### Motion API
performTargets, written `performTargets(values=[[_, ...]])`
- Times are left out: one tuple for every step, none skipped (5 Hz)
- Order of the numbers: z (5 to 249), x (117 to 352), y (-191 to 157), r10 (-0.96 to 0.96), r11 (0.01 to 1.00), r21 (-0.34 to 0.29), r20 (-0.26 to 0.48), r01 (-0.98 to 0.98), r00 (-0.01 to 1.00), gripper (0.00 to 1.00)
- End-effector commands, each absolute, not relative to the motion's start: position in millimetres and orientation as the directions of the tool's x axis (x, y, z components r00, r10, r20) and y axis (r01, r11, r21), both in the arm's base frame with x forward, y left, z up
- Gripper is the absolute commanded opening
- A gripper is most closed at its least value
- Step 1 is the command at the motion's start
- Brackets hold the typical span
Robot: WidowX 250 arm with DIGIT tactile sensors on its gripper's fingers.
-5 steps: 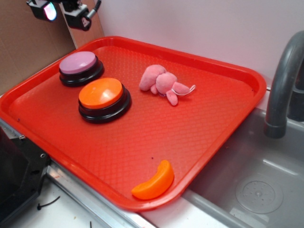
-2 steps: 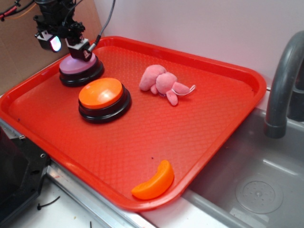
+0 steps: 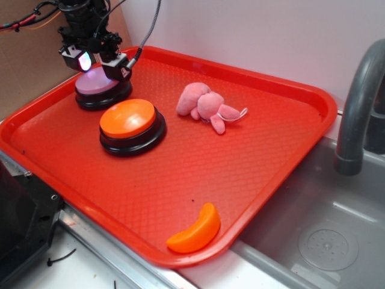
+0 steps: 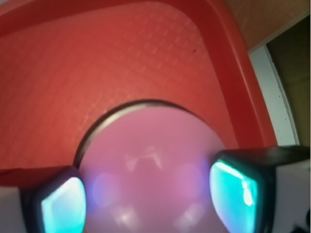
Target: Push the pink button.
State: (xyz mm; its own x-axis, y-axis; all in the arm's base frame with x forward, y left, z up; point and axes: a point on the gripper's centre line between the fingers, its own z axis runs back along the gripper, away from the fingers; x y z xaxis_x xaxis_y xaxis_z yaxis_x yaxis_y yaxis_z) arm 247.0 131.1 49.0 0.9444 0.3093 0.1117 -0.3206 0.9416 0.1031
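The pink button [image 3: 96,86], pale lilac dome on a black base, sits at the far left of the red tray [image 3: 240,174]. My gripper [image 3: 99,65] is right over its top, fingers spread apart, lit pads pointing down; I cannot tell whether it touches the dome. In the wrist view the dome [image 4: 150,160] fills the space between my two glowing fingertips [image 4: 234,194], and my gripper [image 4: 148,199] is open with nothing held.
An orange-topped button [image 3: 130,124] stands just in front of the pink one. A small pink plush toy [image 3: 207,105] lies mid-tray. An orange slice-shaped piece [image 3: 195,230] lies at the tray's near edge. A sink with a grey faucet [image 3: 358,102] is at the right.
My gripper came down from above the tray's far left corner and moved right, ending right over the pink button. Nothing else moved.
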Motion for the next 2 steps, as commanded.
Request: performTargets(values=[[76,244,138,0.327,0.935,0.113,0.103,-0.338,0.939,1.0],[90,247,139,0.354,0.92,0.127,0.139,-0.371,0.925,1.0]])
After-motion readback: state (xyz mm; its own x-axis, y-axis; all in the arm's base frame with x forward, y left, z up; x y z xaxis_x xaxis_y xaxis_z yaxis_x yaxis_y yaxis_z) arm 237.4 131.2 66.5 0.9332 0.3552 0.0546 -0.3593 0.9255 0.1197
